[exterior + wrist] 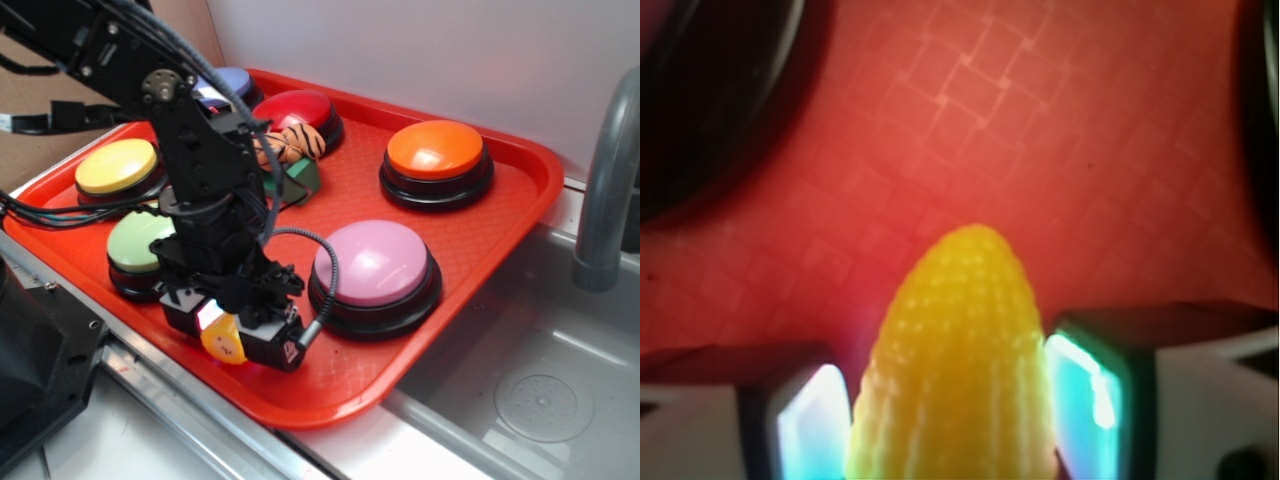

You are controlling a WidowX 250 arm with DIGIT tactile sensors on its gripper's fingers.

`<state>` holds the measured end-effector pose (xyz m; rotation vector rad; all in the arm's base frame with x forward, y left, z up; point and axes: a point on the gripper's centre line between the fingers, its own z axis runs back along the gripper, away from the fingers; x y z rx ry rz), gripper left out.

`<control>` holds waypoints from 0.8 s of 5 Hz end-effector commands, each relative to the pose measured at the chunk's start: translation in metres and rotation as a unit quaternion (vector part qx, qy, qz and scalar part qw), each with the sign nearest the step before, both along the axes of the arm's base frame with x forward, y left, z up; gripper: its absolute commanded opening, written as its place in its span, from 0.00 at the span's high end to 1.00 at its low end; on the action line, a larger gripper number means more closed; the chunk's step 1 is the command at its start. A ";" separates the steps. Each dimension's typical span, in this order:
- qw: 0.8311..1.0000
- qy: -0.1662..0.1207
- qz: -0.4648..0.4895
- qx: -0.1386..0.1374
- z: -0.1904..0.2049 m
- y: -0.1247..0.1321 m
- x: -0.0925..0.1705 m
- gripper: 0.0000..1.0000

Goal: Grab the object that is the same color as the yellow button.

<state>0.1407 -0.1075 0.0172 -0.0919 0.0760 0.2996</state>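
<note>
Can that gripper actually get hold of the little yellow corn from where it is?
Probably yes. The corn toy already sits between the gripper's two fingers, with nothing between them. Whether the pads are pressing on it yet is hard to tell.

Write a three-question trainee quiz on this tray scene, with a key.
1. True or false: the corn sits between the gripper's fingers.
2. Which button lies nearest the gripper? A) orange button B) pink button C) yellow button
3. Fill in: all buttons rest on a red ____.

Key: 1 true; 2 B; 3 tray.
</note>
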 end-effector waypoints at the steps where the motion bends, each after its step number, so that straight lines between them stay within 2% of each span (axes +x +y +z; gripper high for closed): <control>1: 0.999 -0.022 0.025 0.017 0.042 0.007 0.019 1.00; 2: 0.998 -0.050 0.018 0.012 0.079 0.031 0.030 1.00; 4: 0.996 -0.082 0.007 0.035 0.140 0.074 0.051 1.00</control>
